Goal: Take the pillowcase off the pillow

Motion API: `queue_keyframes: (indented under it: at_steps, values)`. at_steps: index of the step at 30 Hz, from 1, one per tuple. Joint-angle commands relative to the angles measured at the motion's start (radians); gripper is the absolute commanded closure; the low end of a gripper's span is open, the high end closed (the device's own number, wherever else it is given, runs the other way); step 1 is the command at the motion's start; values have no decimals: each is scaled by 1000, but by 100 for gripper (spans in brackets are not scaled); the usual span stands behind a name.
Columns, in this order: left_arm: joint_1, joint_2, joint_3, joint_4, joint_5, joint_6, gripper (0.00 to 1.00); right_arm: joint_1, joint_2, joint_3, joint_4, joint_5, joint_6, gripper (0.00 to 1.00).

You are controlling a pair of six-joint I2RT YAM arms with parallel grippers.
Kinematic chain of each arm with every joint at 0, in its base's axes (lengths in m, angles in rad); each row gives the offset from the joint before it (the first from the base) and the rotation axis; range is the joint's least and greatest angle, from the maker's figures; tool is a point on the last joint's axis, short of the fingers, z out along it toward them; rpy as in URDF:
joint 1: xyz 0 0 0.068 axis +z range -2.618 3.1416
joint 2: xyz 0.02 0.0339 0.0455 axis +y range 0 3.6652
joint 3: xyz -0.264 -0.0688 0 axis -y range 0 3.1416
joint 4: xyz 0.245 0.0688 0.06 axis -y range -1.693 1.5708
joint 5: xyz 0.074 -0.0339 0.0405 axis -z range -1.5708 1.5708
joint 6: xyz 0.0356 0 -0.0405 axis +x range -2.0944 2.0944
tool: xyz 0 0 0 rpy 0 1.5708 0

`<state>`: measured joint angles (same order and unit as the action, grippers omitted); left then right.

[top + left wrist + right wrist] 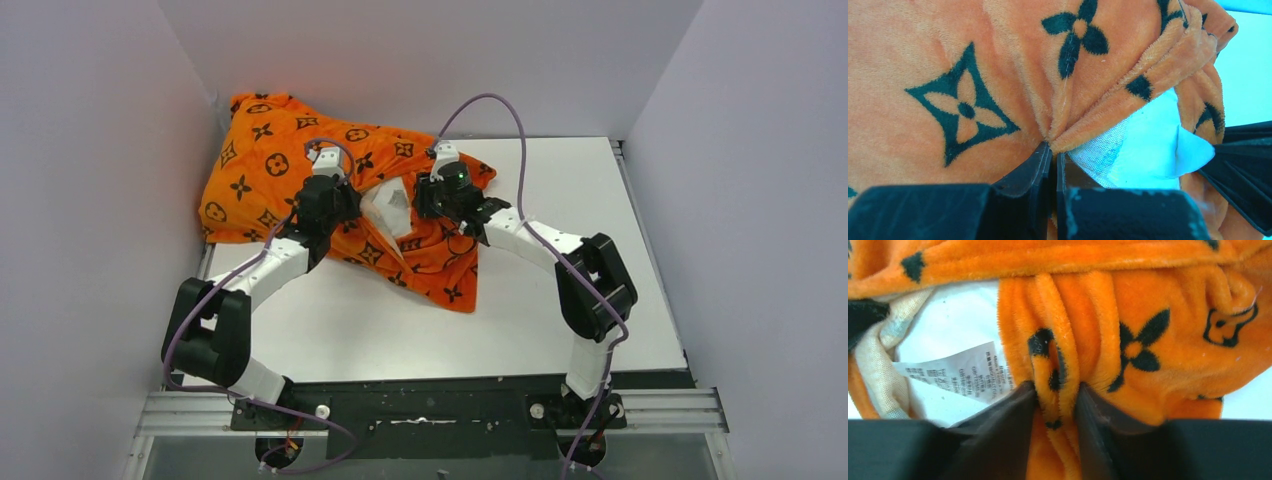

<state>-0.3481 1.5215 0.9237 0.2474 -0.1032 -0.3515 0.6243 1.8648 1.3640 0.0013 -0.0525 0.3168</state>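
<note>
The orange pillowcase (270,165) with black motifs lies at the table's far left, its open end bunched toward the middle. The white pillow (392,207) peeks out of the opening between my two grippers. My left gripper (330,205) is shut on a pinch of the pillowcase (998,75) at the left side of the opening, with the pillow (1153,145) to its right. My right gripper (437,195) is shut on a fold of the pillowcase (1148,340) at the right side. The pillow (953,330) and its printed label (963,372) show left of my right gripper (1057,390).
The white table (560,180) has grey walls on the left, back and right. The pillowcase's far end presses into the back left corner. A loose flap of pillowcase (445,275) hangs toward the near side.
</note>
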Motion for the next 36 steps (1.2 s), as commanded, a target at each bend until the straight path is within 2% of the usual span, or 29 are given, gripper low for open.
queue_keyframes:
  at_steps: [1, 3, 4, 9, 15, 19, 22, 25, 29, 36]
  values:
    - [-25, -28, -22, 8, 76, -29, 100, 8, 31, 44, -28, 23, 11, 80]
    - [-25, -38, -26, 1, 68, -23, 100, 2, 24, 22, -45, 48, 15, 98]
    - [-22, -45, -25, -6, 63, -20, 100, -6, 14, -2, -46, 49, 20, 100]
    - [-12, -90, -32, -26, 44, -12, 100, -113, -136, -209, -13, 70, 60, 100]
    - [1, -150, -52, -39, 12, -10, 100, -277, -406, -458, -49, 171, 96, 100]
    - [13, -171, -59, -51, -3, -8, 100, -479, -561, -617, -26, 106, 202, 100]
    - [24, -179, -60, -57, 5, -16, 100, -551, -591, -683, -29, 96, 221, 100]
    - [26, -187, -64, -56, 18, -23, 100, -517, -579, -687, -37, 119, 203, 100]
    - [25, -195, -66, -49, 62, -37, 100, -394, -504, -629, -75, 248, 195, 100]
    - [11, -213, -68, -62, 103, -24, 100, -299, -346, -545, -98, 246, 191, 100]
